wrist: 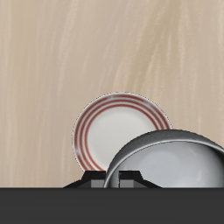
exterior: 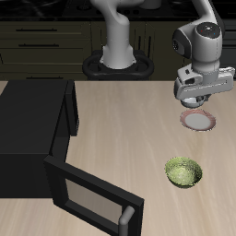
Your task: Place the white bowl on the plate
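We found the gripper (exterior: 196, 98) clamped on the white bowl (wrist: 166, 162): in the wrist view the dark finger pads (wrist: 131, 181) sat against the bowl's rim, and the bowl filled the space just ahead of them, mouth up and level, its pale shiny inside facing the camera. Being round, the bowl had no long axis to record. It was held off the table, above the plate (wrist: 107, 131), with its rim overlapping the plate's edge in the wrist view; it covered one side of the plate while the rest of the white centre and pinkish-red rings remained in sight. We could not tell from either view how far above the plate the bowl hung.

In the exterior view the plate (exterior: 197, 122) showed just under the gripper, fully in view, lying flat on the wooden table (exterior: 120, 120). A green ribbed bowl (exterior: 182, 171) stood nearer the table's front edge, apart from the plate. A black microwave (exterior: 35, 129) sat across the table with its door (exterior: 92, 195) swung open toward the front edge, well apart from the plate. Bare tabletop lay around the plate on all sides that we could see.
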Controlling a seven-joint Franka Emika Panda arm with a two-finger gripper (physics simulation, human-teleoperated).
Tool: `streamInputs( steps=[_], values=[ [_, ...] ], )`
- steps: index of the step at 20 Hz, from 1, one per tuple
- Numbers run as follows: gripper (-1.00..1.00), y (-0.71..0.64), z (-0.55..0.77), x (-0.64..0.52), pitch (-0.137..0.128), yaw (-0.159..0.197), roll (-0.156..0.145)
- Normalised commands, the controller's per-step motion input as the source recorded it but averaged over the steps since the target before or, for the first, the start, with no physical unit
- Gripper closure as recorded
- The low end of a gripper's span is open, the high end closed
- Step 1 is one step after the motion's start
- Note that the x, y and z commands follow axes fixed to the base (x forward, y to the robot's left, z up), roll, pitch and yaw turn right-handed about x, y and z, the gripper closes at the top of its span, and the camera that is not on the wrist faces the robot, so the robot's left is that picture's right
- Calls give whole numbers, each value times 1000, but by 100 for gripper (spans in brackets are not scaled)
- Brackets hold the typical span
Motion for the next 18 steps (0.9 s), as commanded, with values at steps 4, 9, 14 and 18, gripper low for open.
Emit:
streamInputs(
  steps=[4,9,14,18],
  values=[
    [100,50,-185,86,26,29,-6],
    [100,20,-184,144,20,31,-27],
    [100,35,-199,105,19,27,-19],
    [100,107,-236,-105,52,-6,56]
  ],
)
